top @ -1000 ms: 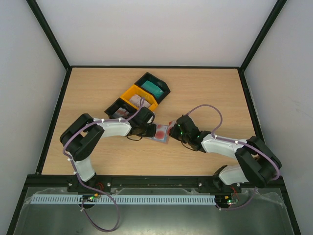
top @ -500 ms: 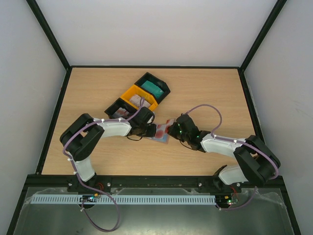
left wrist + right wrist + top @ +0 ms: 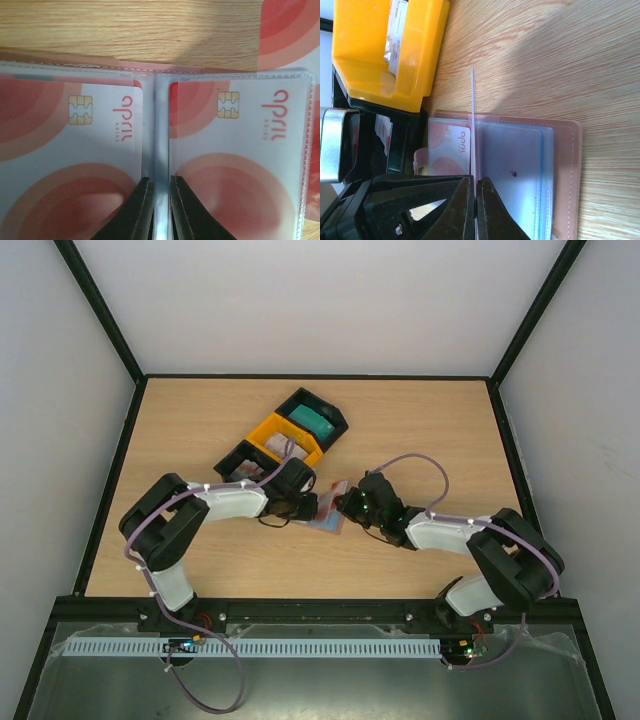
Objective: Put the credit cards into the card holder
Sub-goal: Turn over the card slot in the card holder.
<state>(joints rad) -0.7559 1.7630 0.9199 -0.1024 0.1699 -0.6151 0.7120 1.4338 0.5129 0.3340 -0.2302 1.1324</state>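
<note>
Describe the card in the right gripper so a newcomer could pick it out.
Near the yellow tray, the pinkish card holder lies open. Above its clear pockets the right gripper pinches one credit card. It alone stands edge-on, a thin pale line; the red-and-white cards nearby lie flat in pockets.

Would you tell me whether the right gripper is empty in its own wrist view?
No: the right gripper pinches a thin plastic credit card, seen edge-on, over the open pinkish-brown leather-like card holder.
</note>
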